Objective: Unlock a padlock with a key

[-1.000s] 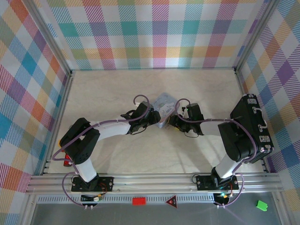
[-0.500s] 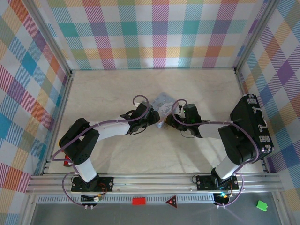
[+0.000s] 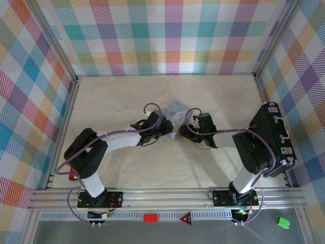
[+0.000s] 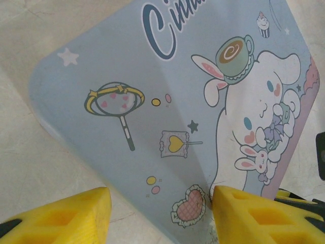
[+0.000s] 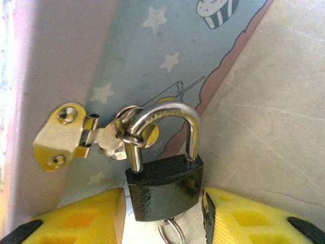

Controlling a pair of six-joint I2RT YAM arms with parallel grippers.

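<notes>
I see a pale marbled table [image 3: 127, 96]: blue tin [image 3: 177, 109] mid-table, black case [image 3: 277, 134] at its right edge.

The padlock [image 5: 163, 185], black body and silvery shackle, hangs upright, shackle closed through the blue tin's [image 5: 142, 56] hasp [image 5: 66, 134].

Bright even light, soft shadows, glare on padlock [image 5: 165, 188] shackle
</notes>
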